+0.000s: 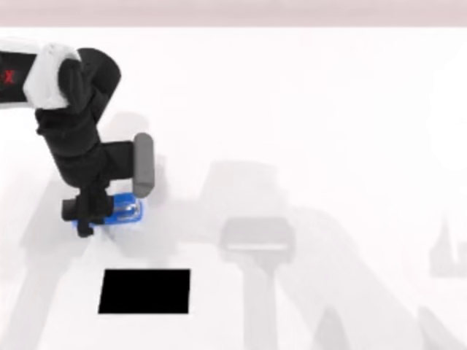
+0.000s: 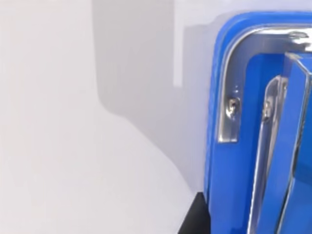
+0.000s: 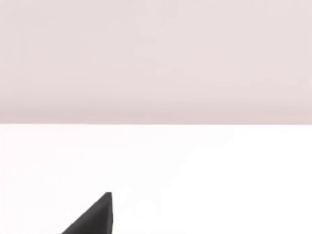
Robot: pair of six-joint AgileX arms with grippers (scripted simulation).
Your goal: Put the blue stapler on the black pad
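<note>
While the pad lies flat at six o'clock on the table, apart from the stapler, my left gripper sits at nine o'clock, clamped on the stapler's end. Up close, blue body and silvery strip fill the right third of my left wrist view. My right arm is out of sight.

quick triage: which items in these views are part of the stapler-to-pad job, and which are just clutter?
Part of the job:
- blue stapler, under the left gripper, not yet on the pad
- black pad, nearer the top view's bottom edge than the stapler

Just lying about:
- nothing; only the bare white table
</note>
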